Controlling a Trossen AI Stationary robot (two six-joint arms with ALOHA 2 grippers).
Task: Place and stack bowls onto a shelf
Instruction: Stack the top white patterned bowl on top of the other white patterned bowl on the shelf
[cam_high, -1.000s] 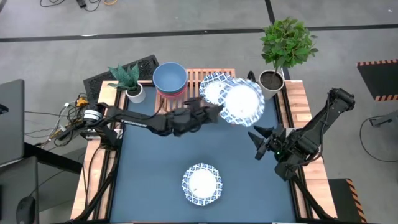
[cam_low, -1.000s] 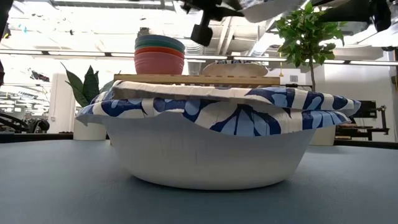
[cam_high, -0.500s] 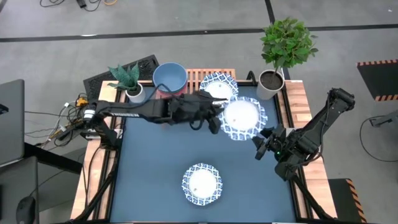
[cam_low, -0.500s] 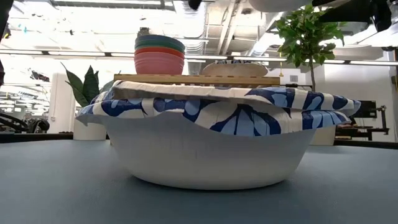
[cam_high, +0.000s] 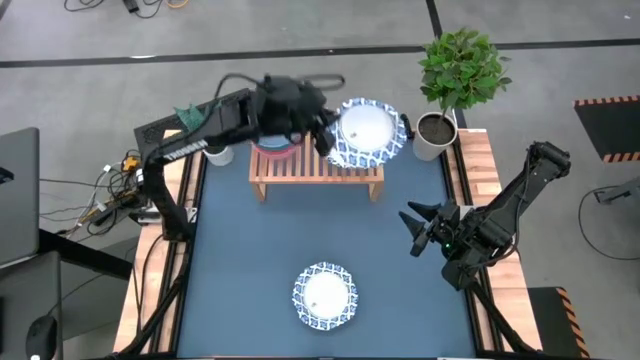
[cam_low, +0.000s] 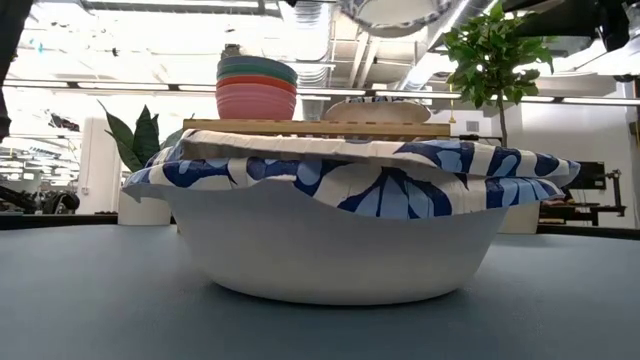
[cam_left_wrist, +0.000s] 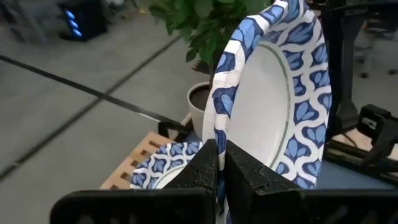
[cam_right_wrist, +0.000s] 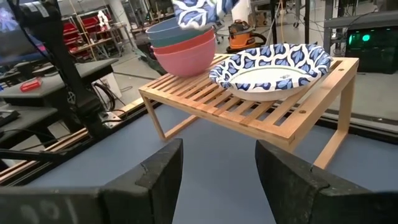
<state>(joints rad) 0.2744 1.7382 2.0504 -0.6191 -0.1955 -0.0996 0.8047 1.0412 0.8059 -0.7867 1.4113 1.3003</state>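
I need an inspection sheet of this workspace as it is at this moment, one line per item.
Surface: blue tabletop, bare in the middle.
Job's things: teal bowl stacked in pink bowl on the shelf; one patterned bowl on the shelf; held patterned bowl above it; front patterned bowl on the table.
Clutter: two potted plants at the back.
Grippers: left gripper shut on the held bowl's rim; right gripper open, waiting at the right.
Cables: bundle off the left edge.
Surroundings: grey floor.

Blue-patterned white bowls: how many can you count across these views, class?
3. One bowl on the shelf, resting on the slats. One held bowl in the left pincer, above the shelf. One front bowl on the table near its front edge.
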